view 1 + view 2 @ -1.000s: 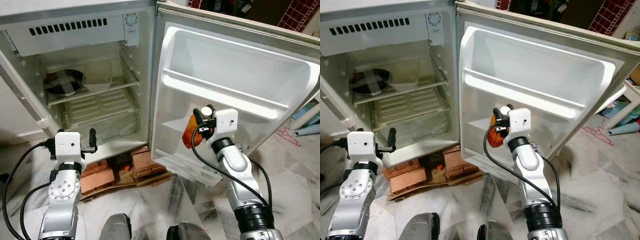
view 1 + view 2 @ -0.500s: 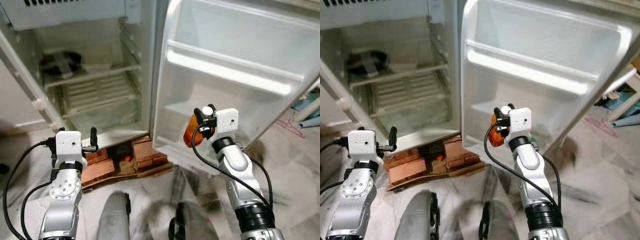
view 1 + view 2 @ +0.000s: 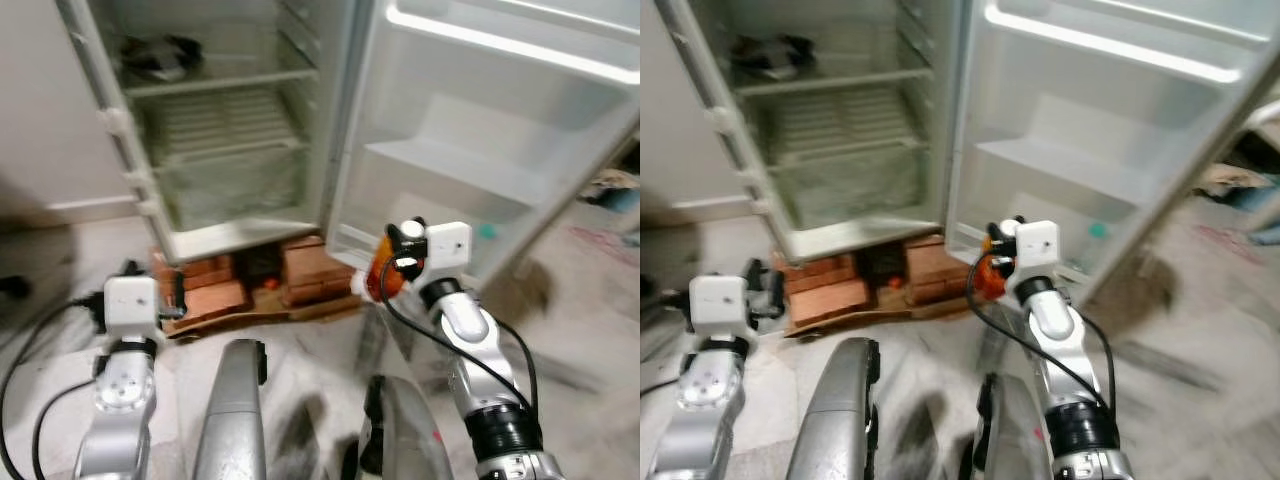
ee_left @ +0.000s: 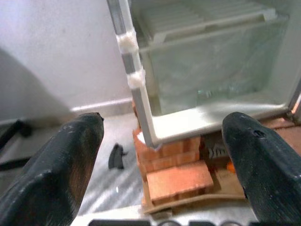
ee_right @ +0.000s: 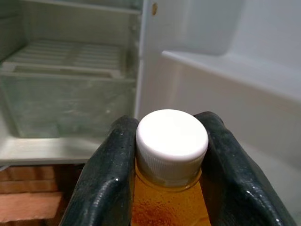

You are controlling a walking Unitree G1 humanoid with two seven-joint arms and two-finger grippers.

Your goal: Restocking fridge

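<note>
Bottle [image 5: 170, 188] orange, white cap, in right end effector [image 3: 400, 262]

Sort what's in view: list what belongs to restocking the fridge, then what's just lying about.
Job: orange bottle with white cap held in right gripper; open white fridge; its door shelf.

Lying about: red bricks under fridge; dark item on upper shelf; small black object on floor.

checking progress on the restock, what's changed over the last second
Mostly the camera has moved: the view has tipped down and drawn nearer, so the fridge and its open door sit higher and the robot's legs show. The right gripper still holds the orange bottle by its white-capped neck, in front of the door's lower shelves. The left gripper stays open and empty, near the bricks under the fridge.
</note>
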